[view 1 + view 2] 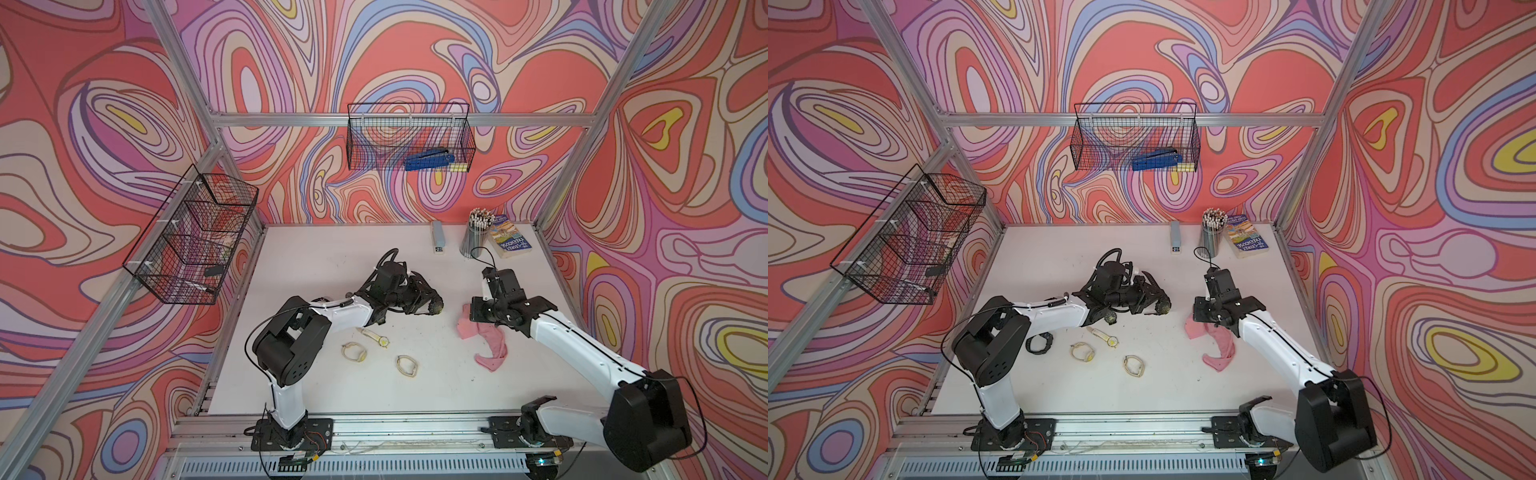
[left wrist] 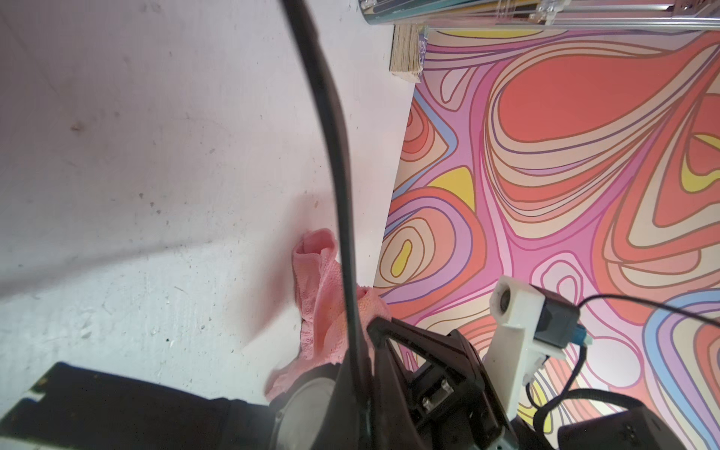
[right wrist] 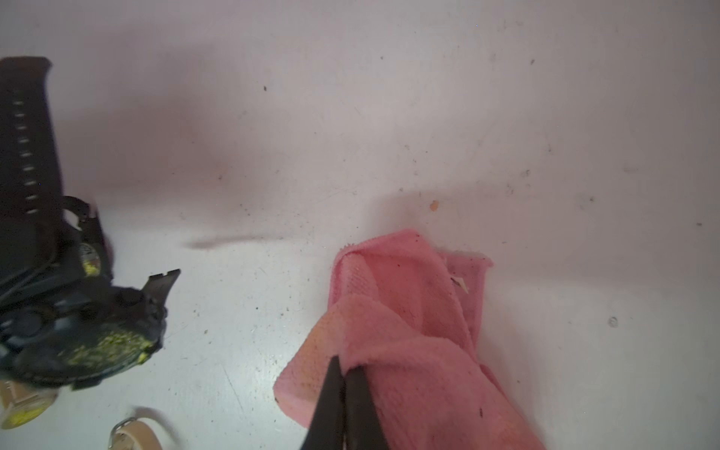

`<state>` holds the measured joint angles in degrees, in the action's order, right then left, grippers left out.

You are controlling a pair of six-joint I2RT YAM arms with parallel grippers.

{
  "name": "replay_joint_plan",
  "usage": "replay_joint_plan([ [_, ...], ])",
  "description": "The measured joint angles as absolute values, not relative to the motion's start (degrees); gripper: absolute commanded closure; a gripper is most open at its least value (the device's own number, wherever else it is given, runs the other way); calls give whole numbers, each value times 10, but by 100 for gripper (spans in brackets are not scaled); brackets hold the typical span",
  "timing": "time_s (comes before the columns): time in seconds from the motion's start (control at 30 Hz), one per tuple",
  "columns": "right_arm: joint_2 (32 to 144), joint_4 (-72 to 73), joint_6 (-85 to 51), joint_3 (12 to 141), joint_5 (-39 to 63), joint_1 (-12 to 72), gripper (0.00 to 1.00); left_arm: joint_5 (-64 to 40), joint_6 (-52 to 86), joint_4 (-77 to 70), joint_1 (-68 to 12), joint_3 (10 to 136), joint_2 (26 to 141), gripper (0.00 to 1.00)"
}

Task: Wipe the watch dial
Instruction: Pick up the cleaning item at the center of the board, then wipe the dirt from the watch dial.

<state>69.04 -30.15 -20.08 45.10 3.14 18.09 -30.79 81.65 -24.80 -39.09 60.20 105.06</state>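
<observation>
Grasping step: the right gripper (image 3: 345,376) is pinched shut on the pink cloth (image 3: 405,311), while the closed left gripper (image 1: 415,297) clamps the black watch (image 3: 58,311). Next, the cloth must reach the grimy dial (image 3: 113,346).

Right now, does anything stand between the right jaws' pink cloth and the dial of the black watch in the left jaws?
Nothing visible: only bare table lies between pink cloth and that black watch; the beige watches lie aside.

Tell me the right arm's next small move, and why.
Probably lift the pink terry cloth and carry it to the black plastic watch. The right gripper is shut on a fold of the cloth, which lies apart from the watch on the white table; the left gripper holds the watch, its dial flecked with yellow grime.
</observation>
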Motion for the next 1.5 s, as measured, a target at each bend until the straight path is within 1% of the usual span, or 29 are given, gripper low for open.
replay_joint_plan([
  [0.13, 650, -246, -207, 401, 94, 181, 100, -303, 807, -248, -399, 602, 1039, 100],
  [0.3, 592, -142, -223, 341, 175, 181, 100, -293, 794, -246, -414, 602, 1021, 100],
  [0.5, 527, -27, -241, 285, 235, 181, 100, -284, 786, -243, -426, 602, 1015, 100],
  [0.63, 519, 19, -251, 269, 254, 182, 100, -279, 784, -236, -430, 602, 1015, 100],
  [1.0, 527, 89, -256, 247, 250, 229, 100, -252, 789, -229, -437, 598, 1002, 100],
  [1.17, 534, 116, -258, 225, 218, 252, 100, -240, 806, -245, -441, 585, 995, 100],
  [1.5, 552, 142, -251, 216, 159, 254, 100, -224, 820, -269, -451, 585, 994, 100],
])
